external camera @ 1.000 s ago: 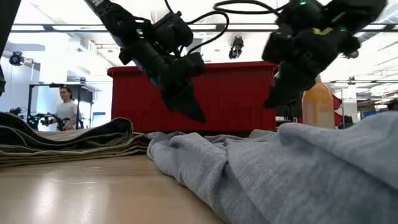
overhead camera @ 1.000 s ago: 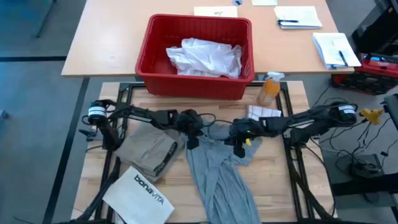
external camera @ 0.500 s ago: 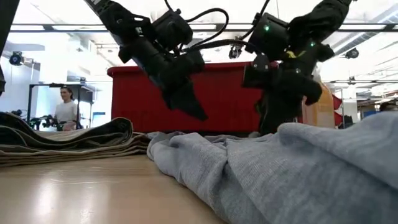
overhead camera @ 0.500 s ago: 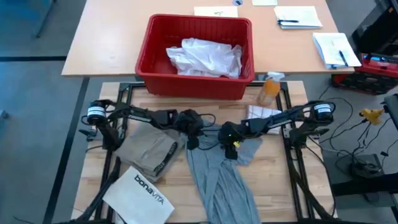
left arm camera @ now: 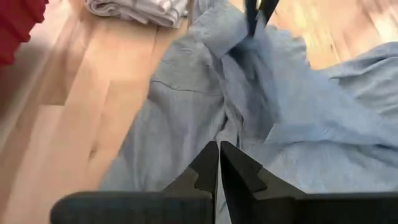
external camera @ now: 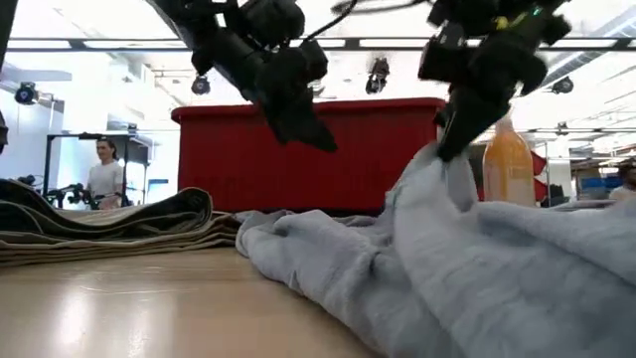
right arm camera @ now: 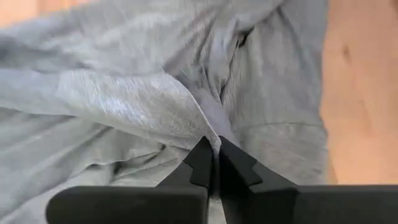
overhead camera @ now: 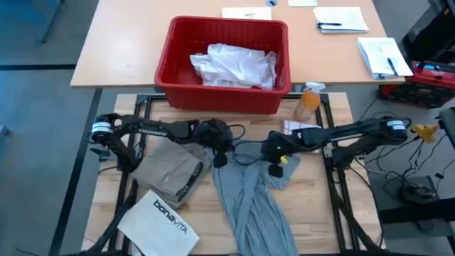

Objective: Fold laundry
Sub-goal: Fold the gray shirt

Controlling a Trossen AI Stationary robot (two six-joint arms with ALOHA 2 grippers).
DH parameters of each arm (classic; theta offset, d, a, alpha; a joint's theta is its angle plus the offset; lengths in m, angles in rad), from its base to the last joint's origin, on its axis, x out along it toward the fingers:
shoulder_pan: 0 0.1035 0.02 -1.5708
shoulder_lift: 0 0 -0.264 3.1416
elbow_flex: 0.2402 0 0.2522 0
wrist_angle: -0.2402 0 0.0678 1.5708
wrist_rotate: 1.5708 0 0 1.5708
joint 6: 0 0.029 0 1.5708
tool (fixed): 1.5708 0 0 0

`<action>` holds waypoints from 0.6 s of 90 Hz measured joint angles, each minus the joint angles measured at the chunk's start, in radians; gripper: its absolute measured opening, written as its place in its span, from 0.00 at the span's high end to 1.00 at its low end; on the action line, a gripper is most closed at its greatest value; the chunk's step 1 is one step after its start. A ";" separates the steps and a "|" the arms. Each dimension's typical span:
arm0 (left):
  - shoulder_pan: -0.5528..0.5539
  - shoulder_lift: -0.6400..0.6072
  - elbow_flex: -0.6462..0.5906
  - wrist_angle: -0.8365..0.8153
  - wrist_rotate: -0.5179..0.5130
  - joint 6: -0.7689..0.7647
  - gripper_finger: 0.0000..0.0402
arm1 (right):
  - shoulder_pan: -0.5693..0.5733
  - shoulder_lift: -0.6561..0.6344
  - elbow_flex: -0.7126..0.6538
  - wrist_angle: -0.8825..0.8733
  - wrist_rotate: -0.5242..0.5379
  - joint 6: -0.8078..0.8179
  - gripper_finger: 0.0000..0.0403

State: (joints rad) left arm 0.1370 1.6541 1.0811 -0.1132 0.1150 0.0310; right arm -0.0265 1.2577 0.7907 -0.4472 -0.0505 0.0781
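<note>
Right pincer (external camera: 444,151) pinched on a fold of the grey T-shirt (overhead camera: 249,192), raising a peak of cloth off the wooden surface (overhead camera: 313,213), probably to pull the crumpled top loose for spreading before a fold. In the right wrist view, cloth caught between the closed fingers (right arm camera: 202,163), the rest draped beyond. Left pincer (overhead camera: 220,161) pressed together with nothing held, poised just above the shirt's upper left edge, likely waiting to take a second corner. Shirt strewn down the middle of the surface, between both arms. Khaki piece (overhead camera: 167,174) already folded flat at the left. White shirt (overhead camera: 234,65) heaped in the red basket (overhead camera: 167,57).
</note>
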 joint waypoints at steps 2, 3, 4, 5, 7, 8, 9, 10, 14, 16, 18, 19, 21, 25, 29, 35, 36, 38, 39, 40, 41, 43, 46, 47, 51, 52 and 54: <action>0.000 0.000 0.003 0.003 0.000 0.005 1.00 | 0.000 -0.020 0.000 -0.012 0.002 0.000 1.00; 0.001 0.000 0.005 0.005 0.000 0.007 1.00 | 0.000 -0.029 0.001 -0.019 0.003 0.001 1.00; 0.001 0.000 0.005 0.008 0.000 0.009 1.00 | 0.000 -0.036 0.001 -0.027 0.005 0.001 1.00; 0.001 -0.001 0.006 0.010 0.000 0.010 1.00 | 0.000 -0.044 0.001 -0.036 0.007 0.001 1.00; 0.001 -0.001 0.007 0.013 0.000 0.013 1.00 | 0.000 -0.058 0.001 -0.053 0.012 0.001 1.00; 0.001 -0.001 0.007 0.013 0.000 0.014 1.00 | 0.000 -0.065 0.001 -0.061 0.015 0.001 1.00; 0.001 -0.001 0.007 0.012 0.000 0.014 1.00 | 0.000 -0.073 0.001 -0.070 0.020 0.001 1.00; 0.001 -0.001 0.007 0.011 0.000 0.014 1.00 | 0.000 -0.081 0.001 -0.080 0.027 0.001 1.00; 0.002 -0.001 0.006 0.004 0.000 0.015 1.00 | 0.000 -0.108 0.001 -0.126 0.057 0.011 1.00; 0.002 -0.001 0.005 0.003 0.000 0.015 1.00 | 0.000 -0.119 0.001 -0.147 0.069 0.019 1.00; 0.002 -0.001 0.005 0.001 0.000 0.015 1.00 | 0.000 -0.130 0.001 -0.167 0.077 0.030 1.00; 0.002 -0.001 0.005 0.001 0.000 0.015 1.00 | 0.000 -0.137 0.001 -0.176 0.079 0.035 1.00; 0.002 -0.001 0.005 0.001 0.000 0.014 1.00 | 0.000 -0.148 0.001 -0.196 0.081 0.038 1.00; 0.002 -0.001 0.005 -0.004 0.000 0.014 1.00 | 0.000 -0.164 0.001 -0.234 0.086 0.052 1.00; 0.002 -0.001 0.005 -0.011 0.000 0.013 1.00 | 0.000 -0.181 0.001 -0.260 0.086 0.080 1.00; 0.002 -0.001 0.004 -0.024 0.000 0.013 1.00 | 0.002 -0.198 0.000 -0.282 0.086 0.105 1.00; 0.002 0.000 0.004 -0.025 0.000 0.013 1.00 | 0.002 -0.201 0.000 -0.284 0.085 0.106 1.00; 0.002 0.000 0.004 -0.025 0.000 0.013 1.00 | 0.002 -0.207 0.000 -0.293 0.085 0.111 1.00; 0.002 0.000 0.004 -0.026 0.000 0.013 1.00 | 0.002 -0.210 0.000 -0.298 0.086 0.113 1.00; 0.002 0.000 0.004 -0.025 0.000 0.013 1.00 | 0.002 -0.212 0.000 -0.304 0.086 0.113 1.00; 0.002 0.000 0.004 -0.025 0.000 0.013 1.00 | 0.002 -0.214 0.000 -0.310 0.086 0.113 1.00; 0.002 0.000 0.004 -0.025 0.000 0.013 1.00 | 0.002 -0.217 0.000 -0.322 0.086 0.113 1.00; 0.002 0.001 0.004 -0.022 0.000 0.013 1.00 | 0.002 -0.219 0.000 -0.339 0.087 0.114 1.00; 0.002 0.001 0.004 -0.021 0.000 0.013 1.00 | 0.002 -0.220 0.000 -0.346 0.087 0.116 1.00; 0.002 0.002 0.004 -0.024 0.000 0.011 1.00 | 0.002 -0.223 0.000 -0.378 0.086 0.130 1.00; 0.002 0.002 0.004 -0.025 0.000 0.010 1.00 | 0.002 -0.224 -0.001 -0.387 0.086 0.134 1.00; 0.002 0.002 0.004 -0.027 0.000 0.009 1.00 | 0.002 -0.226 -0.001 -0.401 0.086 0.141 1.00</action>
State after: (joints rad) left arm 0.1387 1.6562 1.0847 -0.1402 0.1150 0.0402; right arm -0.0242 1.0315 0.7896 -0.8485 0.0354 0.2194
